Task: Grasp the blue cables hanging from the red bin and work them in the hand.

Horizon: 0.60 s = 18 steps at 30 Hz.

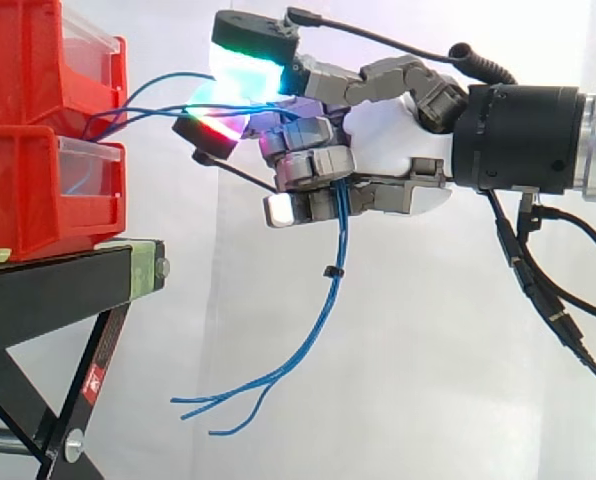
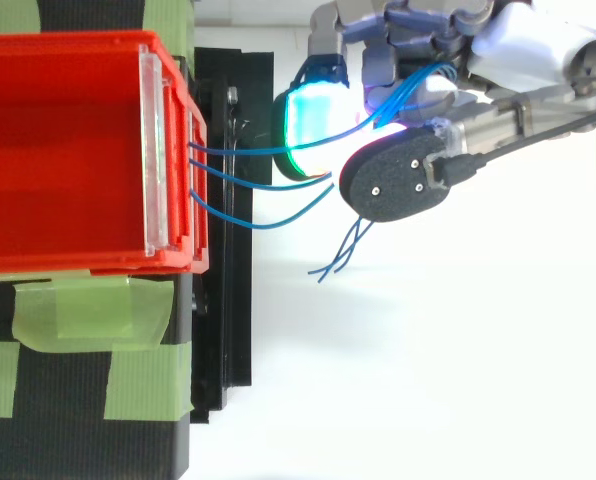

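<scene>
Robot hand (image 1: 383, 135) gripping blue cables (image 1: 339, 225), red bin (image 2: 78, 45)

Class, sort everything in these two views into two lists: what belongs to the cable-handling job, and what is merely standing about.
Belongs to the job:
- blue cables
- robot hand, curled round the cables
- red bin the cables come out of

Merely there:
- black stand under the bin
- green tape
- white curtain behind
</scene>
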Tool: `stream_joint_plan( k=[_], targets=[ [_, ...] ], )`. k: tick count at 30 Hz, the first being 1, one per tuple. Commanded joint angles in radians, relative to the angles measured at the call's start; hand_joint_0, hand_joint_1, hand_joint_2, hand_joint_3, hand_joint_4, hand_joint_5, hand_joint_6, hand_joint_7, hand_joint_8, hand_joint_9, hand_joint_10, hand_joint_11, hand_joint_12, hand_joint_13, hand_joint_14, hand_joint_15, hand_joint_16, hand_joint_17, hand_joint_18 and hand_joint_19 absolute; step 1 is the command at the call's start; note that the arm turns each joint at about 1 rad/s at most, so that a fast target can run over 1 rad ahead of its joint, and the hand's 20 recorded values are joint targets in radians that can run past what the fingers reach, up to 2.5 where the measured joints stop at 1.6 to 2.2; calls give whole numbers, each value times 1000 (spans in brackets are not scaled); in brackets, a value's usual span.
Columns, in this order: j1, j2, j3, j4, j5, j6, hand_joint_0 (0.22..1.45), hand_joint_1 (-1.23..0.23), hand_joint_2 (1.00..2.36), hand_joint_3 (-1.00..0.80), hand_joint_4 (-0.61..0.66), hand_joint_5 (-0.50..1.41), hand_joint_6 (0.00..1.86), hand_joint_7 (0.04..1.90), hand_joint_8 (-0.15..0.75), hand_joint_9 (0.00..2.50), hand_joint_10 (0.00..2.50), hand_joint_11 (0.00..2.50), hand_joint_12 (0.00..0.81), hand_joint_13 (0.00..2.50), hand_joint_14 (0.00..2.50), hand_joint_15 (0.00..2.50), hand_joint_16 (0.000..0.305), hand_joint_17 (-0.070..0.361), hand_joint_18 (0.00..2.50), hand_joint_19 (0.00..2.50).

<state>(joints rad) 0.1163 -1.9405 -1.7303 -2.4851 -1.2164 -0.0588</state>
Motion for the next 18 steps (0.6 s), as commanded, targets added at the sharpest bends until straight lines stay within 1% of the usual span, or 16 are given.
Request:
stream_joint_plan(
  k=[1,5,6,9,15,18],
  targets=[
    [0,0,0,0,0,-3,798,-695,1012,-652,196,119,544,1334,460,306,2500,2500,505,649,2500,1848,42,95,1052,763],
    [0,0,0,0,0,-3,786,-689,1011,-692,204,123,546,1326,461,311,2500,2500,506,656,2500,1835,43,97,1056,743],
    [0,0,0,0,0,-3,783,-686,1009,-745,205,125,544,1328,464,320,2500,2500,509,666,2500,1819,43,96,1066,721],
    [0,0,0,0,0,-4,780,-682,1007,-808,216,133,551,1325,467,349,2500,2500,506,693,2500,1800,43,96,1105,696],
    [-1,0,0,0,0,-4,782,-660,1002,-950,210,170,572,1318,463,436,2500,2500,508,780,2500,1802,43,96,1211,713],
    [-1,0,0,0,0,-4,797,-655,1001,-967,208,195,575,1317,459,488,2500,2500,503,822,2500,1816,41,93,1244,737]
  ],
)
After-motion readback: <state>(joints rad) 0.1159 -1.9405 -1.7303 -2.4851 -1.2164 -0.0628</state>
